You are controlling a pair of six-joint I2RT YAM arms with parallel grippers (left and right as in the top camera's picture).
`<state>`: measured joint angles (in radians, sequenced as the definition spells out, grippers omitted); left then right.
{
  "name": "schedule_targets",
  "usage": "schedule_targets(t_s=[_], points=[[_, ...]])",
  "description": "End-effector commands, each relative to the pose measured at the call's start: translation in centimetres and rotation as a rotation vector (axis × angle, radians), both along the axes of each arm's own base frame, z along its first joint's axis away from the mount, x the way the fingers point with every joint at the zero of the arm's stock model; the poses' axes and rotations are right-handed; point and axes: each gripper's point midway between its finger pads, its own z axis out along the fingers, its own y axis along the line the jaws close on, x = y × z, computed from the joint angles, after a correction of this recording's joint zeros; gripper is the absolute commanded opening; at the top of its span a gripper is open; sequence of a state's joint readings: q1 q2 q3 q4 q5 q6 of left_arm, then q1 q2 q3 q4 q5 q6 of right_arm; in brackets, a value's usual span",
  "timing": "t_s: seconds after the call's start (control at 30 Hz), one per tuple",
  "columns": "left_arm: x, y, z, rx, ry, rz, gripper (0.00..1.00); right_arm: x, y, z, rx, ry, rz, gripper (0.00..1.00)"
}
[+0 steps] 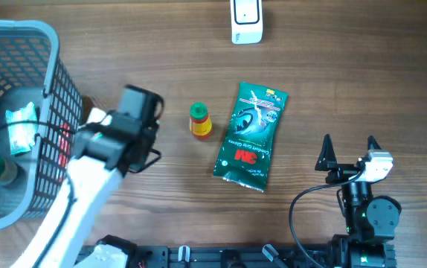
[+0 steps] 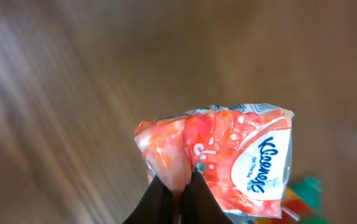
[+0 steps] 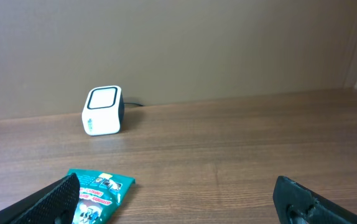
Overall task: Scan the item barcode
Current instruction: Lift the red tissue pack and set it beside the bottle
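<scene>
Left gripper (image 2: 181,180) is clamped on a Kleenex pack (image 2: 228,155), which sticks out ahead of its fingertips. Right gripper (image 1: 349,143) gapes wide and holds nothing; the scanner (image 3: 102,110) sits ahead-left, the glove pack (image 3: 101,190) by its left finger.

A green glove packet (image 1: 249,135) lies beside a small bottle (image 1: 200,120).

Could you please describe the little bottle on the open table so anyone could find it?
Start at the blue basket on the left of the table and move right to the green pack. The bottle stands just left of that pack, not touching it: small, round, green cap over a red-and-yellow body.
</scene>
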<state>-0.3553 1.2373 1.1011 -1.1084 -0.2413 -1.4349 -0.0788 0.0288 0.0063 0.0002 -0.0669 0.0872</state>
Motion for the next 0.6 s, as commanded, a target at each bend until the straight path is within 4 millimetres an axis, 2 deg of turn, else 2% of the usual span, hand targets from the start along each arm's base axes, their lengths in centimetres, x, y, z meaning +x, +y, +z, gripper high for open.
schedule_targets(t_s=[0.0, 0.03, 0.1, 0.13, 0.27, 0.4, 0.43, 0.5, 0.57], points=[[-1.0, -1.7, -6.2, -0.065, 0.125, 0.264, 0.04, 0.0, 0.2, 0.0, -0.008, -0.001, 0.007, 1.0], [-0.9, -2.6, -7.5, -0.088, 0.149, 0.256, 0.04, 0.0, 0.2, 0.0, -0.008, -0.001, 0.007, 1.0], [0.0, -5.8, -11.1, -0.148, 0.22, 0.205, 0.04, 0.0, 0.2, 0.0, -0.008, -0.001, 0.007, 1.0], [0.1, -6.6, -11.9, -0.156, 0.235, 0.191, 0.04, 0.0, 0.2, 0.0, -0.008, -0.001, 0.007, 1.0], [-0.5, -8.3, -13.8, -0.133, 0.272, 0.147, 0.04, 0.0, 0.2, 0.0, -0.008, -0.001, 0.007, 1.0], [-1.2, -9.6, -14.1, -0.127, 0.278, 0.117, 0.06, 0.0, 0.2, 0.0, -0.008, -0.001, 0.007, 1.0], [-1.4, -9.8, -14.0, -0.129, 0.279, 0.107, 0.13, 0.0, 0.2, 0.0, -0.008, -0.001, 0.007, 1.0], [-1.8, -10.4, -13.4, -0.139, 0.278, 0.085, 0.41, 0.0, 0.2, 0.0, -0.008, -0.001, 0.007, 1.0], [-2.0, -10.3, -11.8, -0.154, 0.254, 0.069, 0.61, 0.0, 0.2, 0.0, -0.008, -0.001, 0.007, 1.0]])
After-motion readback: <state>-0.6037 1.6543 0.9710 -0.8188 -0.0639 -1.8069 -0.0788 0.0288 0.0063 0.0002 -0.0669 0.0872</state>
